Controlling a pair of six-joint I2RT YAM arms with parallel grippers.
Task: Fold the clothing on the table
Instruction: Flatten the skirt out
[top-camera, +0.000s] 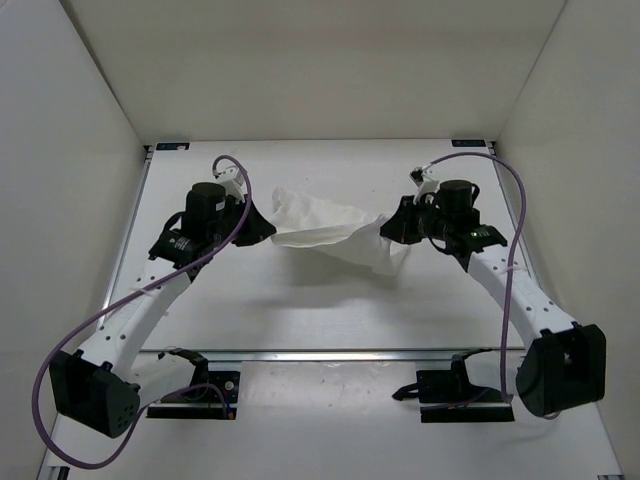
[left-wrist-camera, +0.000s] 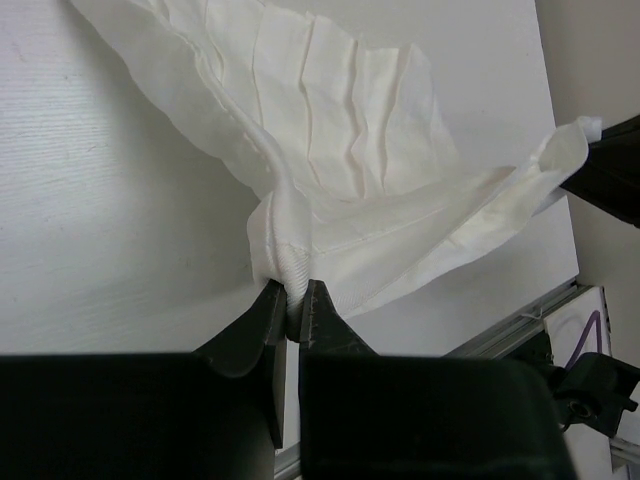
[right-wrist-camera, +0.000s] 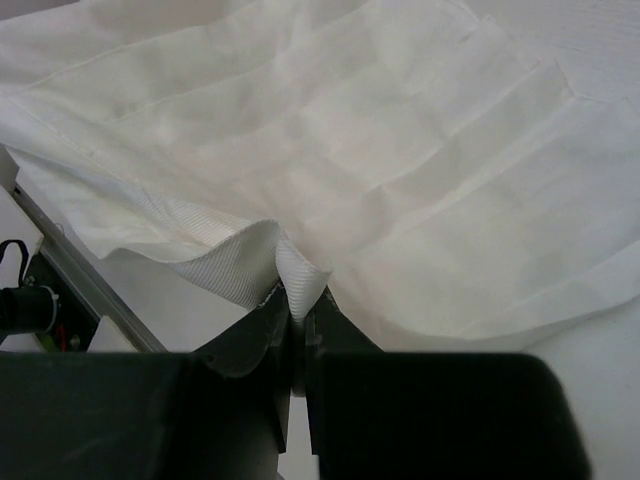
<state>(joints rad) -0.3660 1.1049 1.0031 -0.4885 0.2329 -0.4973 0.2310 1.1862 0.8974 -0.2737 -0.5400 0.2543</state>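
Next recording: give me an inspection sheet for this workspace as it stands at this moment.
Surface: white table, matte, with no marks seen.
Job's things: one white clothing item, wrinkled, strung between the two arms at the far half and not yet folded.
Clutter: nothing seen.
Grippers: left pincer shut on a bunched edge of the fabric; right pincer shut on the opposite edge.
Cables: purple cables loop freely along both arms, and neither touches the fabric.
Surroundings: plain white walls on three sides; an aluminium rail crosses in front of the arm bases.
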